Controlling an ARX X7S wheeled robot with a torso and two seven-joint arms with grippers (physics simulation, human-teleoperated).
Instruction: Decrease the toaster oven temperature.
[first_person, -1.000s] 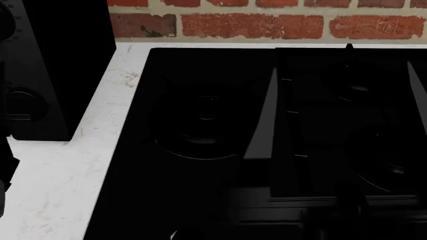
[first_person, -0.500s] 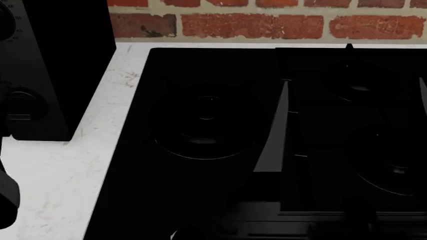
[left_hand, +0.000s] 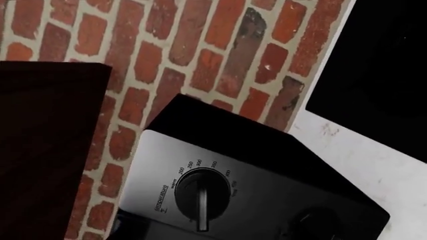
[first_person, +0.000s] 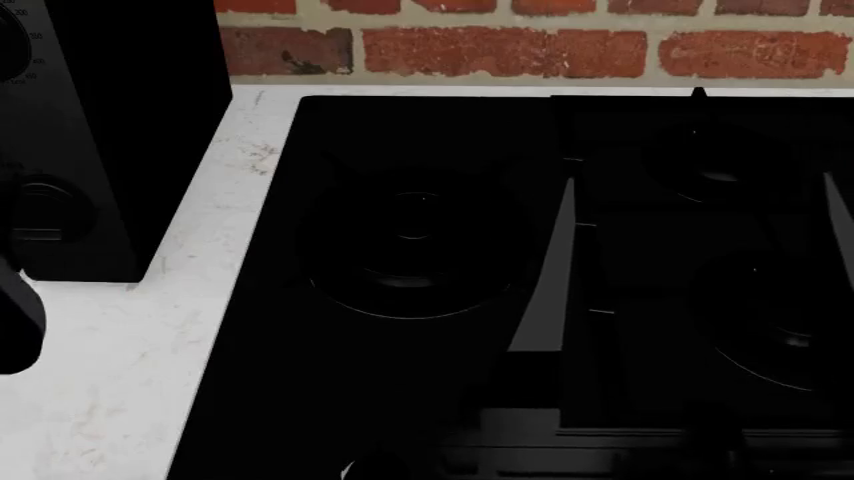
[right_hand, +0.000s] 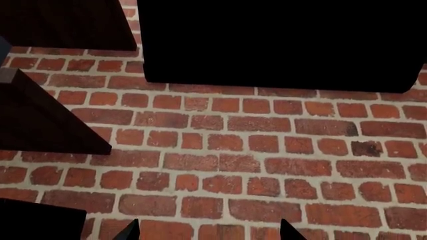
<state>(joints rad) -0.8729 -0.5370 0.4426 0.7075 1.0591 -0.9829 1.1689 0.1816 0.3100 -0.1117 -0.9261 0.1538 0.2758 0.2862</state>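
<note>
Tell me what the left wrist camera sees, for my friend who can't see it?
A round black temperature knob sits on the toaster oven's grey panel, with numbers around it. Behind is a red brick wall, and a white counter is beside the oven.

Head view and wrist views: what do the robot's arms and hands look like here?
Little shows. In the head view, the left arm is a rounded, glossy black shape at the picture's edge, with no cables or markings visible. In the right wrist view, the right hand shows only two dark pointed fingertips. The left hand is mostly out of view.
</note>
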